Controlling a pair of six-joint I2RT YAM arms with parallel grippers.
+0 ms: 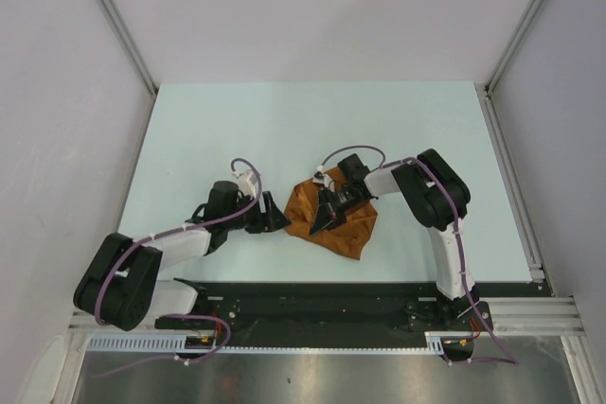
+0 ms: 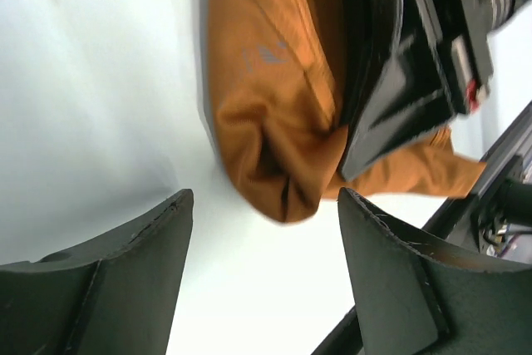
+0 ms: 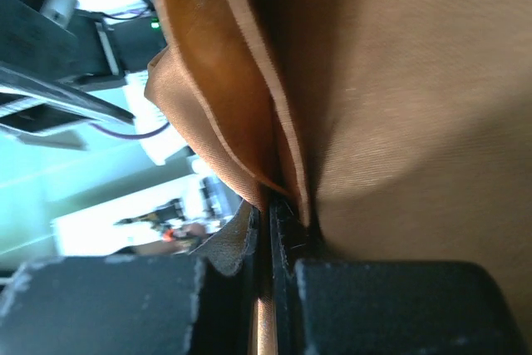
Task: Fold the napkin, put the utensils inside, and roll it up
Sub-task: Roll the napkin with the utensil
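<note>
Nearest the bases, the left gripper (image 1: 276,218) is hanging low over the desk (image 1: 284,120). Its jaws are standing wide with nothing between them, just beside the napkin's left edge.

Just past it, the napkin (image 1: 352,224) is lying bunched in several loose layers toward the desk's near side, neither flat nor rolled. The right gripper (image 3: 271,222) is pressing down into it with jaws almost together, pinching a fold where two hemmed edges are meeting. The fork is not showing in any view, so I cannot tell whether it is sitting inside the folds.

The cloth is looking soft, light and limp, with a slight sheen. It is likely going to sag and slide instead of keeping a crease, and a pinch on one layer risks dragging the others askew. The better hold is probably at a hemmed edge or corner, catching every layer at once, while the free gripper is steadying the opposite end.
</note>
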